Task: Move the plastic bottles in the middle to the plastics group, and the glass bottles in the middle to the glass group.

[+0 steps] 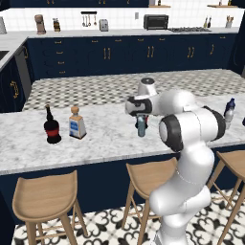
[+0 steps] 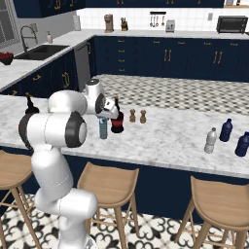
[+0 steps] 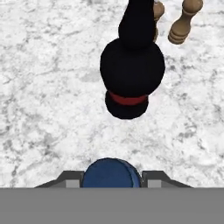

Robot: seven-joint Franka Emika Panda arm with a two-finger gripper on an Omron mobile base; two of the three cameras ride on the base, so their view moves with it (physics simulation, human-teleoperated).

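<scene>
Gripper (image 3: 111, 183) pinches translucent teal bottle (image 2: 103, 128) on marble counter (image 1: 105, 139).
Hand view alone reveals its round blue cap beside the bulbous, red-banded black bottle (image 3: 131, 65).

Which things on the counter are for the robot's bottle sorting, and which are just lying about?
For the job:
teal bottle, clamped in the gripper
middle black bottle
pale bottle
navy bottle
left-end black bottle
square clear bottle

Just lying about:
brown shakers
toaster oven
</scene>
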